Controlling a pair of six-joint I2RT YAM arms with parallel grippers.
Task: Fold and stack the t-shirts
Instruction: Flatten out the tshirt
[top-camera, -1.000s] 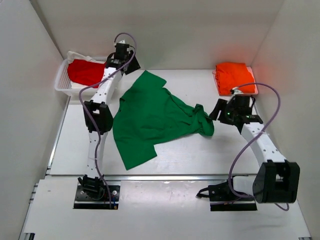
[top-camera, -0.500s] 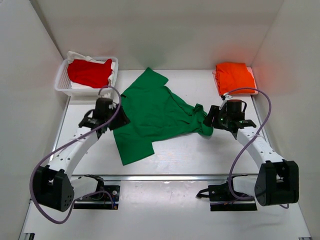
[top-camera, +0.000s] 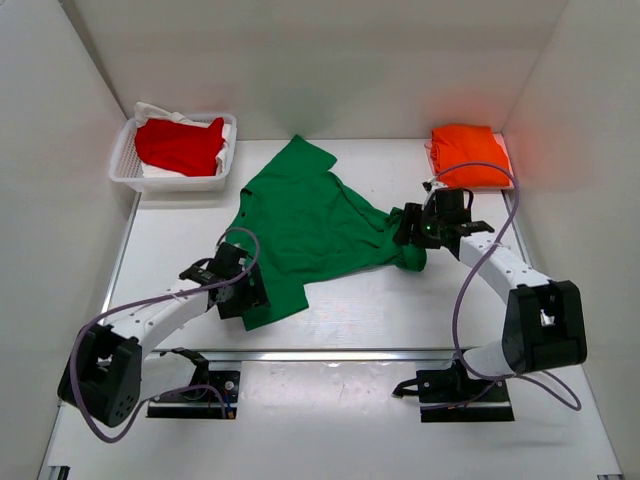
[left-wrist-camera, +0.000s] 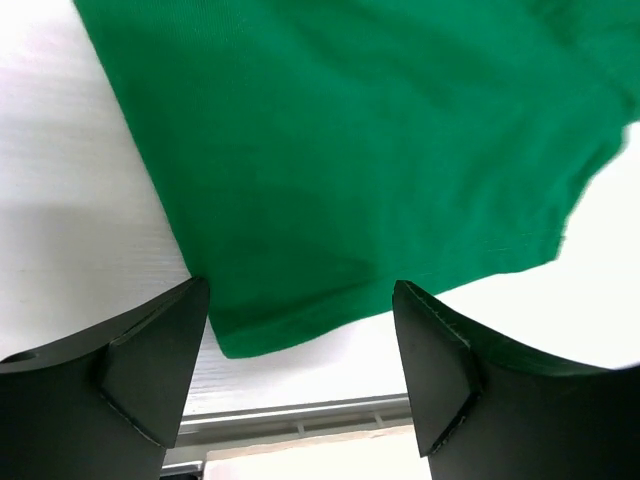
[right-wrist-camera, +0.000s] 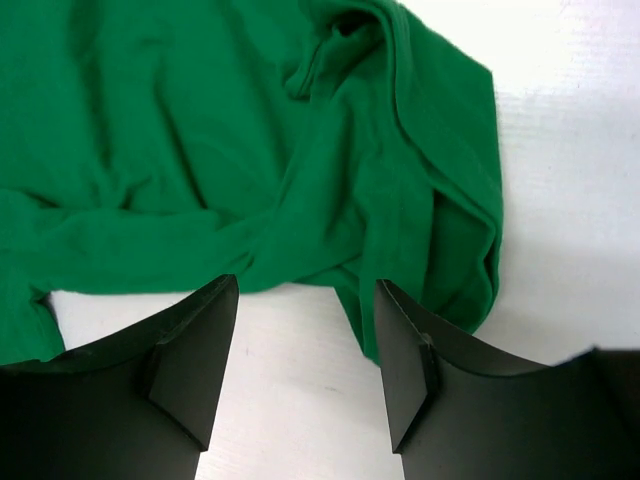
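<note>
1. The green t-shirt (top-camera: 305, 225) lies mid-table, mostly spread but rumpled, with its right side bunched into a wad. The orange t-shirt (top-camera: 468, 155) sits folded at the far right corner. The red t-shirt (top-camera: 178, 143) is heaped in the white mesh basket (top-camera: 122, 172) at far left.
2. I judge the green cloth light and limp. It will sag and drag along the table (top-camera: 380, 300), so I'd pinch hems or corners, never the middle.
3. My left gripper (left-wrist-camera: 300, 305) hovers low over the near hem corner, jaws spread wide with nothing pinched. That arm is bent, its elbow raised and out to the left.
4. My right gripper (right-wrist-camera: 305, 295) sits over the bunched edge, jaws parted and unclamped. That arm bows outward, its wrist turned in toward the shirt.
</note>
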